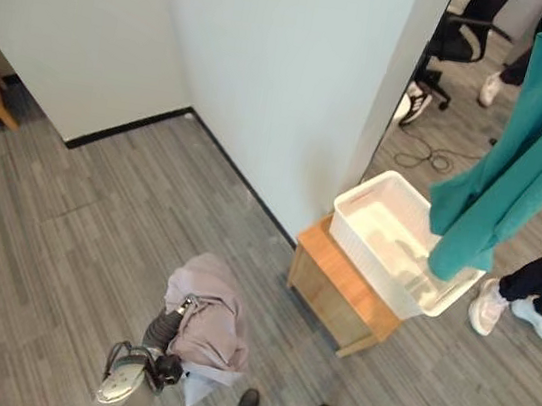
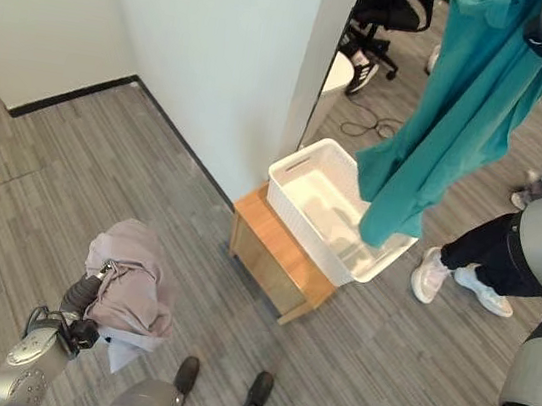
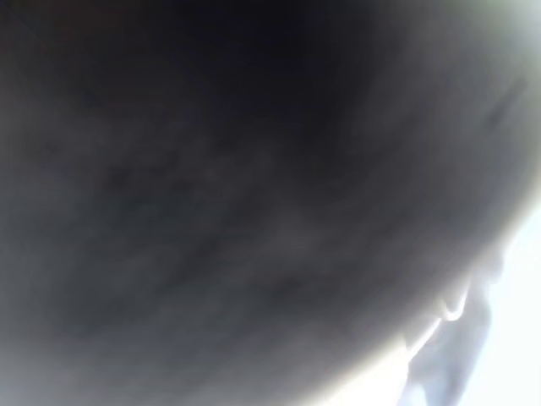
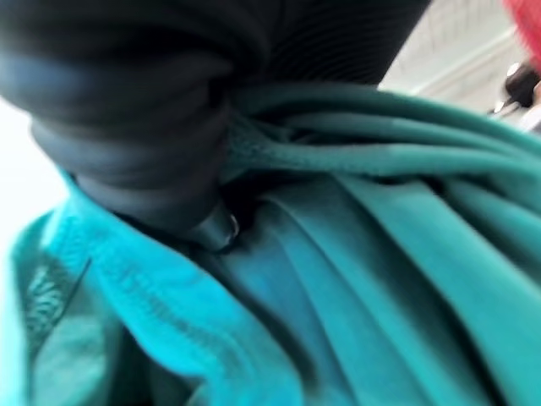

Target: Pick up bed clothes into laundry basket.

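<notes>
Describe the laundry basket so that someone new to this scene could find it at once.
Find the white wall corner that juts into the room; at its foot stands a low wooden stand. The laundry basket sits on it: a white rectangular tub with slotted sides. The teal cloth hangs down into its far end, while the pink cloth is well away from it.

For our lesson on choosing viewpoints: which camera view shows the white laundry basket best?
The right eye view: the white laundry basket sits whole on the wooden stand, the teal cloth hanging into it. The left eye view shows it too, nearer the frame's edge. The wrist views show cloth close up.
</notes>
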